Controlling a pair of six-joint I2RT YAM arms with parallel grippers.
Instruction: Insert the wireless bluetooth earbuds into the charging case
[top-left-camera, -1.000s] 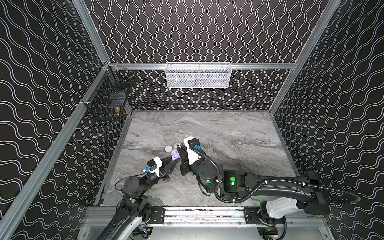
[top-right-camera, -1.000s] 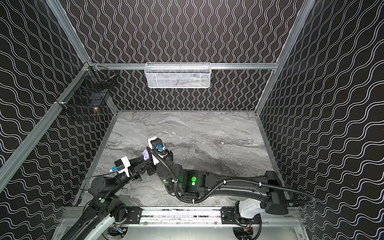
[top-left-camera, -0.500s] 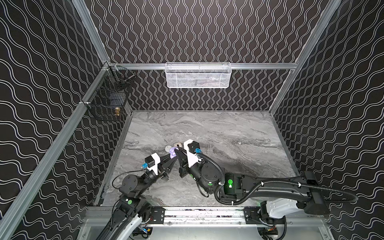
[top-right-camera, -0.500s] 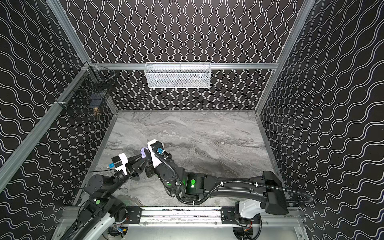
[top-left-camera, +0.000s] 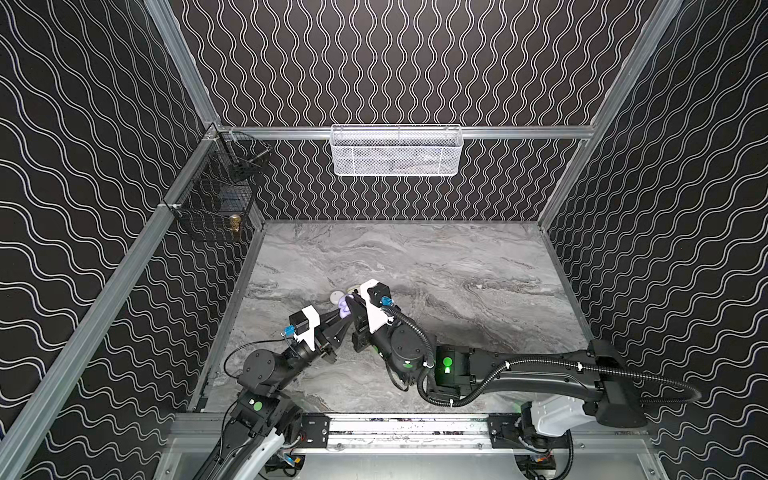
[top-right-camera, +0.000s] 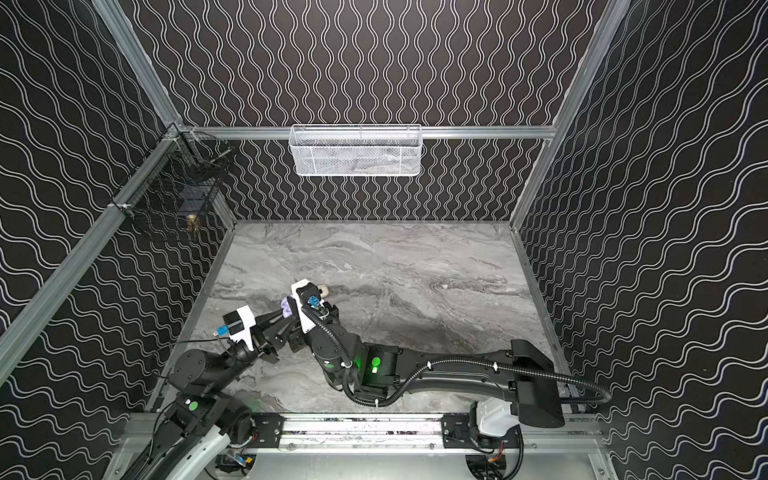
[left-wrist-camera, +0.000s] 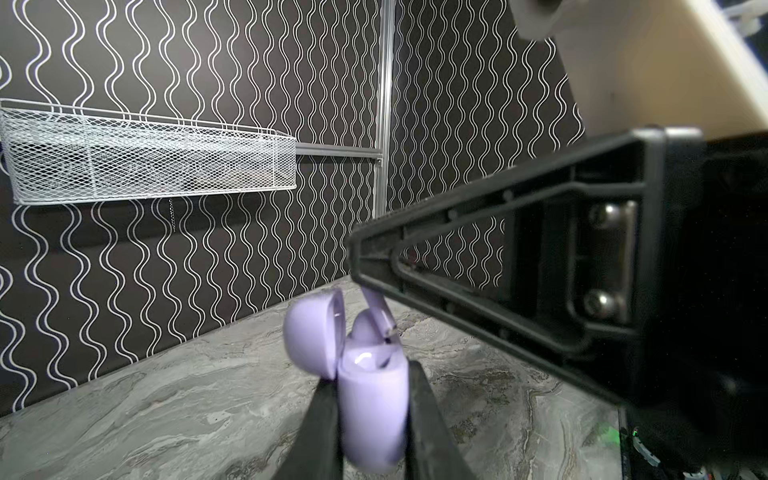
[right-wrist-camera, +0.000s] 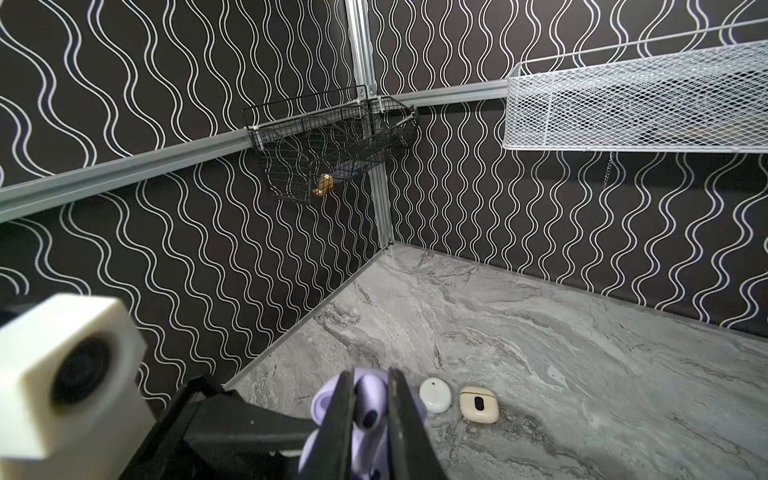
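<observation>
Charging case and earbud: smooth lavender plastic with a soft gloss. Tabletop: marble-patterned grey, satin-smooth. At 12 o'clock, a white-coated metal mesh basket; at 10 o'clock, a matt black wire basket.

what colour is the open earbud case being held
The case is pale lavender, lid and body; it shows best in the left wrist view.

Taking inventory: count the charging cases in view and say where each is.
3. The lavender case, lid open, is clamped in the left gripper. The white round case and the cream case lie side by side on the table. Others may be hidden.
</observation>
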